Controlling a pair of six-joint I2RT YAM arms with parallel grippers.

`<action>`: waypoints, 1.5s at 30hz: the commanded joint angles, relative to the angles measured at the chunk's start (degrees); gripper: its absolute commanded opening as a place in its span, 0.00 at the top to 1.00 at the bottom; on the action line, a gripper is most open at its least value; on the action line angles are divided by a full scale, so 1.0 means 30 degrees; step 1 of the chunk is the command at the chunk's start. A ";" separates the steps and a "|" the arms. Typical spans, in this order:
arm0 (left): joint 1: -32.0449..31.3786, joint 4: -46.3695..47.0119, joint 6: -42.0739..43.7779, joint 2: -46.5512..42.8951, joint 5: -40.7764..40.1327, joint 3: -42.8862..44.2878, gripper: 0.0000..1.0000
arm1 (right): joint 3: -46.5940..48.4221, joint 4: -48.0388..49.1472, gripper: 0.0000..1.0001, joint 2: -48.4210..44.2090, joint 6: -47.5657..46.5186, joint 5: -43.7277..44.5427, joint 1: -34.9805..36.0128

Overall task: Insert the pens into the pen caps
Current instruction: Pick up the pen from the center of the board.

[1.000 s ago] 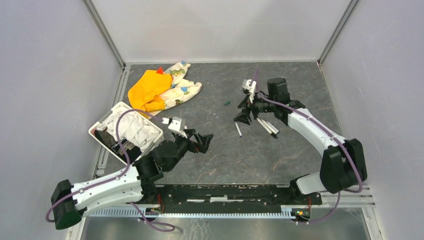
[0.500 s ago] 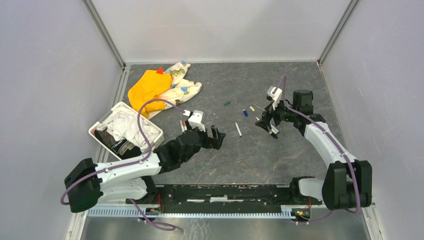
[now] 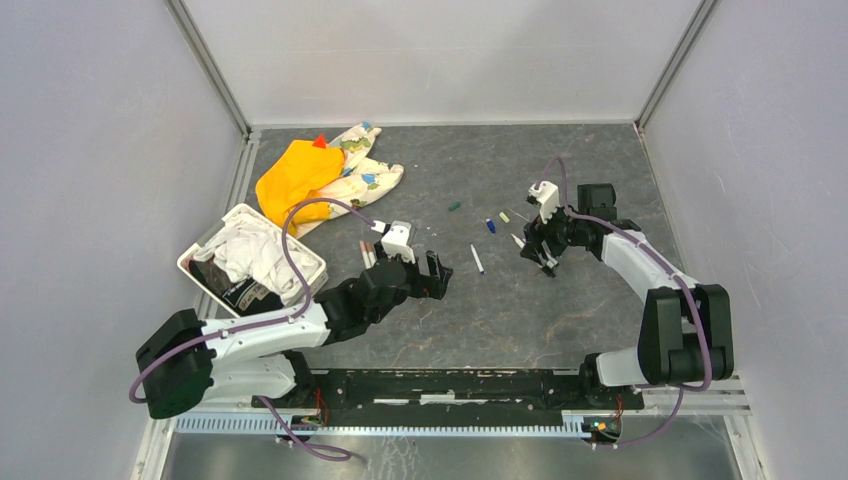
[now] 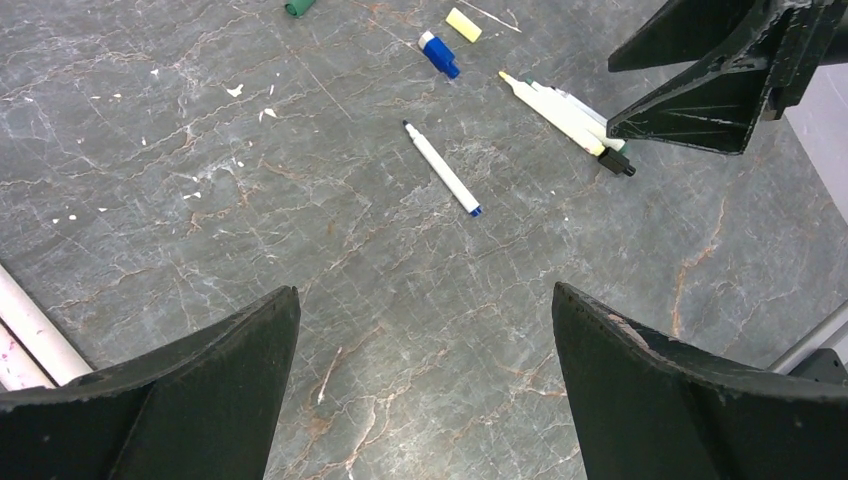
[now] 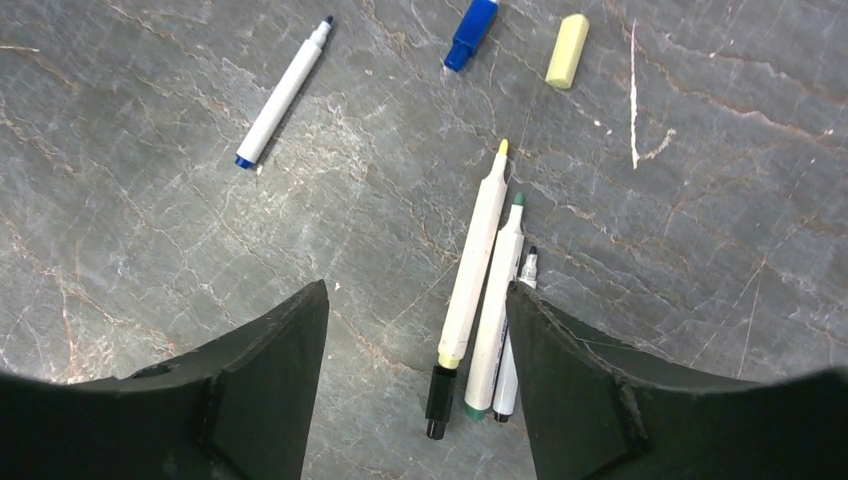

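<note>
Three white pens [image 5: 478, 262] lie side by side, tipped yellow, green and black. My right gripper [image 5: 417, 288] stands open low over their back ends: the yellow-tipped one lies between the fingers and the black-tipped one is partly under the right finger. A lone blue-ended pen [image 4: 442, 168] lies ahead of my open, empty left gripper [image 4: 425, 290]. The blue cap [image 5: 471, 32] and cream cap [image 5: 567, 50] lie just beyond the pens. The dark green cap [image 3: 454, 206] lies farther left. Two more pens [image 3: 366, 252] lie left of the left gripper [image 3: 432, 275].
A white basket [image 3: 196, 268] full of cloth stands at the left edge. An orange cloth [image 3: 295, 175] and a patterned cloth [image 3: 360, 180] lie at the back left. A thin pale vein in the table top runs beside the cream cap. Walls close in the table.
My left arm shifted slightly toward the table's middle. The right gripper moved right, uncovering the caps, then settled lower over the three pens.
</note>
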 commanded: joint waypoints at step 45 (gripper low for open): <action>0.0096 -0.0334 -0.0647 0.0530 -0.0612 0.1078 0.00 | 0.1661 -0.1047 0.69 0.3777 0.0281 0.4228 0.1157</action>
